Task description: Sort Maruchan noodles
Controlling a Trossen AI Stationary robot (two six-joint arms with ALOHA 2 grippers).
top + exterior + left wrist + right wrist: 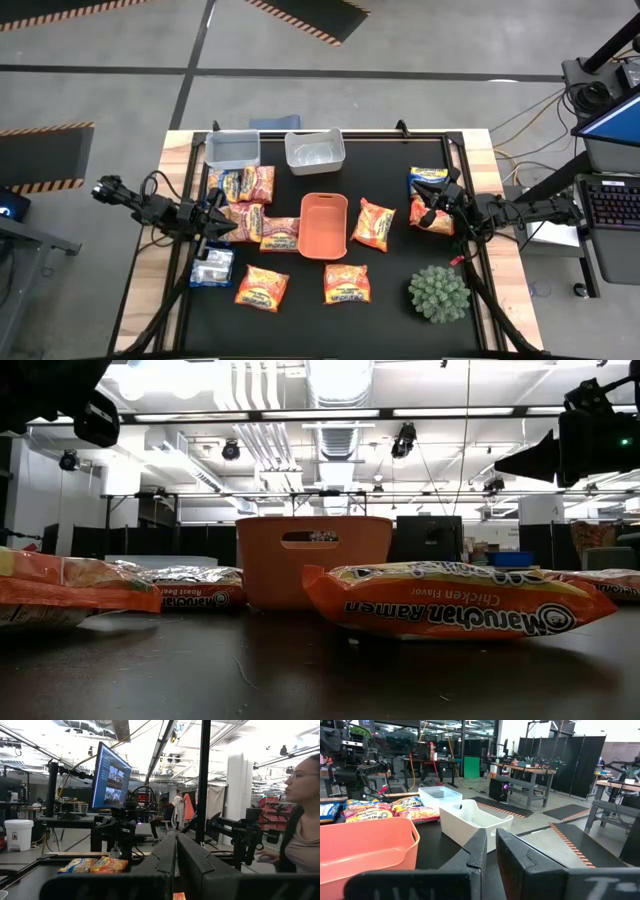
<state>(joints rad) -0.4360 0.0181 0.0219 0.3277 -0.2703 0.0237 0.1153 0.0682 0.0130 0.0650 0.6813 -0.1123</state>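
Several Maruchan noodle packets lie flat on the black table top. A cluster (250, 205) lies at the left, two orange ones (262, 288) (347, 284) near the front, one (375, 225) right of the orange tray, and a blue one (428, 178) and an orange one (437, 218) at the right. A pale silvery-blue packet (212, 268) lies front left. My left gripper (222, 225) (176, 855) hovers shut above the left cluster, pointing toward the table's right. My right gripper (430, 212) (491, 852) hovers shut at the right edge, over the orange packet there, and points left.
An orange tray (323, 225) stands mid-table. A pale blue bin (233, 150) and a white bin (315, 152) stand at the far edge. A spiky green plant ball (438, 293) sits front right. A person (300, 825) is beyond the table's right side.
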